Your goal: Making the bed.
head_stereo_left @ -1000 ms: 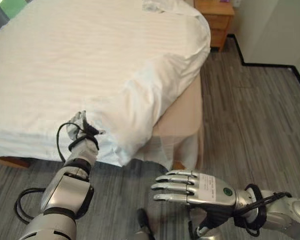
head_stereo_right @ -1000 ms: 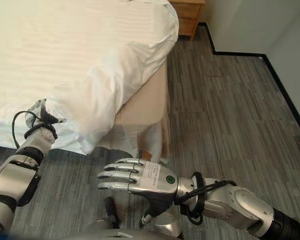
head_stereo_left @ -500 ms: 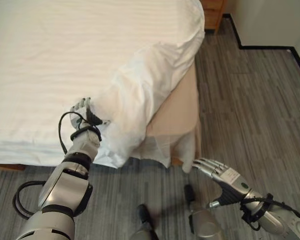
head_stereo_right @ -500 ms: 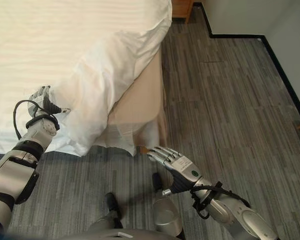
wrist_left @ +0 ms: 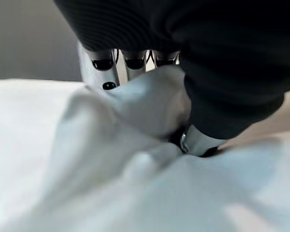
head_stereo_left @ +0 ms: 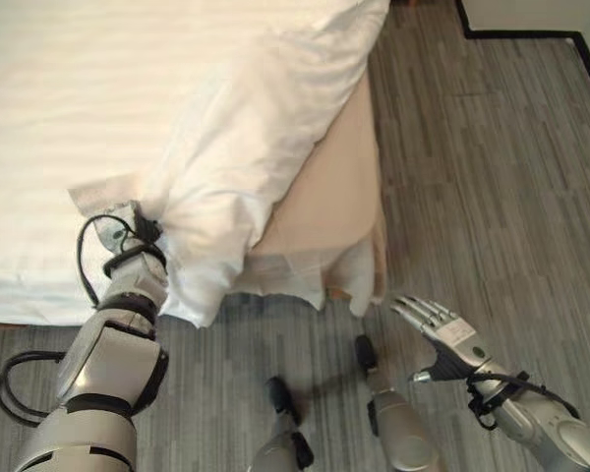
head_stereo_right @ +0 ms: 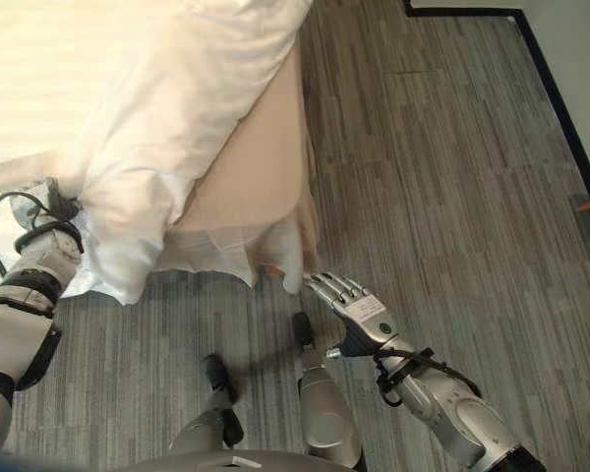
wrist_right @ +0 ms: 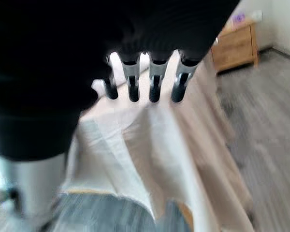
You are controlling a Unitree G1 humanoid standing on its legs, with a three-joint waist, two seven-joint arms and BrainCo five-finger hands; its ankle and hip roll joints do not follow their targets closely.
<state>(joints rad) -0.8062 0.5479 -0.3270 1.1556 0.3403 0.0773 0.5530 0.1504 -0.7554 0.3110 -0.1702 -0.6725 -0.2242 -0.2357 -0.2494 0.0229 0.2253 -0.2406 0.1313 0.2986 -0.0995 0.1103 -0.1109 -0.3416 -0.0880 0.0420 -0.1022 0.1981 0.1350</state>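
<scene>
**Left hand holds the duvet near the bed's corner**

Your white duvet (head_stereo_left: 246,147) lies folded back from the bed's near corner, a fold hanging down past the beige mattress side (head_stereo_left: 324,206). Your left hand (head_stereo_left: 128,228) sits at that fold; its wrist view shows what the head views hide: fingers (wrist_left: 102,65) and thumb curled into the cloth. Your right hand (head_stereo_right: 359,307) hovers over the grey plank floor (head_stereo_right: 452,177) near the bed skirt (wrist_right: 135,159), fingers straight. Its wrist view shows a wooden nightstand (wrist_right: 236,44).
</scene>
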